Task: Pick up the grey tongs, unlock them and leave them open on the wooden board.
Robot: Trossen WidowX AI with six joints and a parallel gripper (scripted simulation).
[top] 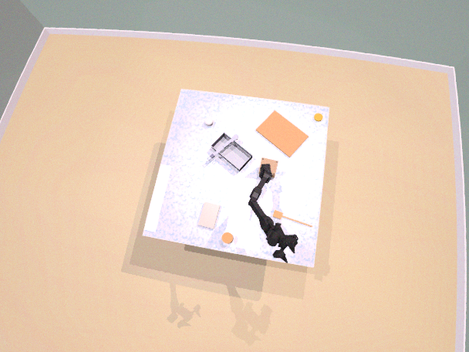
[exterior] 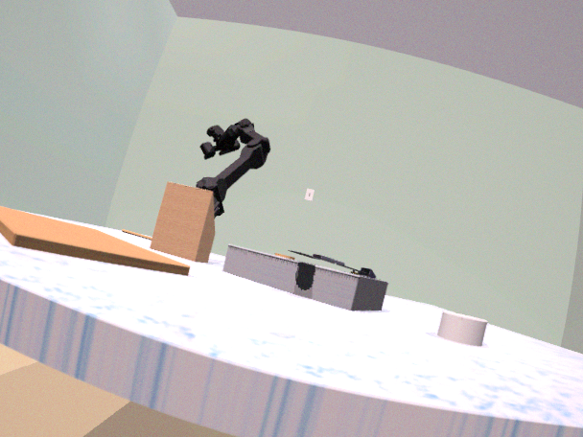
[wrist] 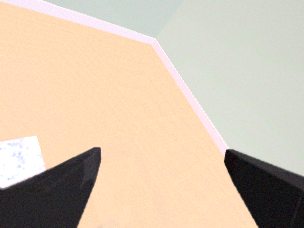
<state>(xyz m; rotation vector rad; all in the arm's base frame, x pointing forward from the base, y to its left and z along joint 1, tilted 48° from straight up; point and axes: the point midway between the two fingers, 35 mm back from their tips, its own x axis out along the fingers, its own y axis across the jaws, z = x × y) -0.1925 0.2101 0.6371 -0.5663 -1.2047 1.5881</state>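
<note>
Grey tongs [exterior: 331,261] lay shut across the tin [exterior: 307,283], just right of centre in the exterior view, with their dark hinge end at the tin's right corner. In the top view the tin [top: 231,152] sat left of centre on the white table [top: 185,201], and the tongs [top: 223,147] crossed it as a pale diagonal bar.

The black gripper [exterior: 211,146] hung high in the upper middle of the exterior view, above a tall wooden block [exterior: 184,220], well apart from the tongs. Its fingers stood wide and held nothing; the wrist view showed both dark fingertips at the bottom edge, with only floor and wall between them.

The board [top: 282,133] lay flat at the upper right of the table in the top view, with nothing on it.

Likely risks, judged from this layout: the tongs are thin and rest on the tin's rims, so an off-centre grasp could tip them into the tin or knock them off. The block stands under the arm's base. Squeezing before the tips point down would probably leave the lock engaged.
</note>
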